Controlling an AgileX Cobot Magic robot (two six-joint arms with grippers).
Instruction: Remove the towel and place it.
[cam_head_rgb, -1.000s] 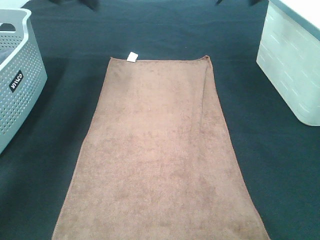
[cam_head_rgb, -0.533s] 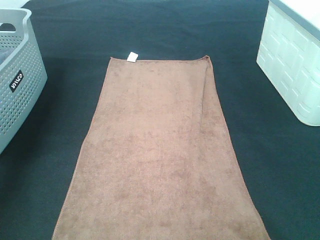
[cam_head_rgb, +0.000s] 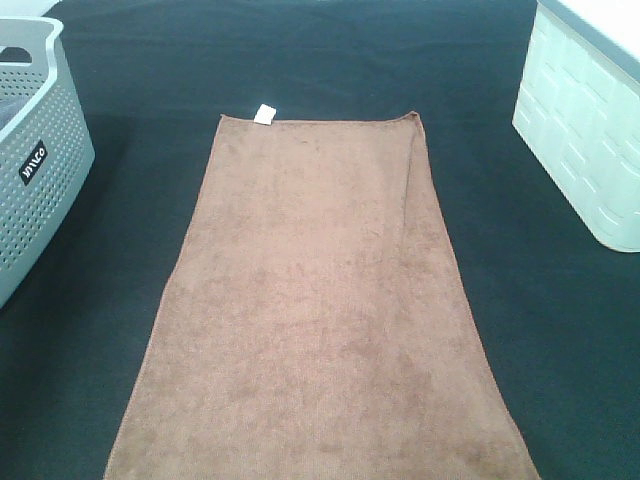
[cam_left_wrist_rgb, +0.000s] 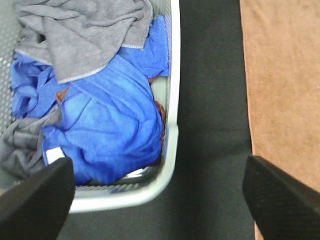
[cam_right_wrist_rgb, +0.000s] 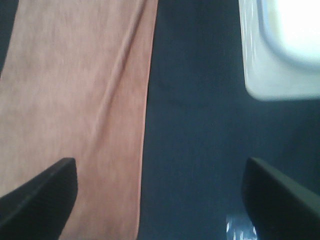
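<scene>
The towel (cam_head_rgb: 320, 310) lies flat on the dark table (cam_head_rgb: 560, 340), between the grey basket (cam_head_rgb: 40, 170) and the white bin (cam_head_rgb: 585, 130); only the left wrist view shows blue cloths (cam_left_wrist_rgb: 110, 130) inside that basket; both the left gripper (cam_left_wrist_rgb: 160, 192) and right gripper (cam_right_wrist_rgb: 160, 192) hang spread wide, holding nothing.

The left pincer (cam_left_wrist_rgb: 157, 187) is held wide open with nothing gripped. The right pincer (cam_right_wrist_rgb: 160, 192) is held wide open too, with nothing gripped.
</scene>
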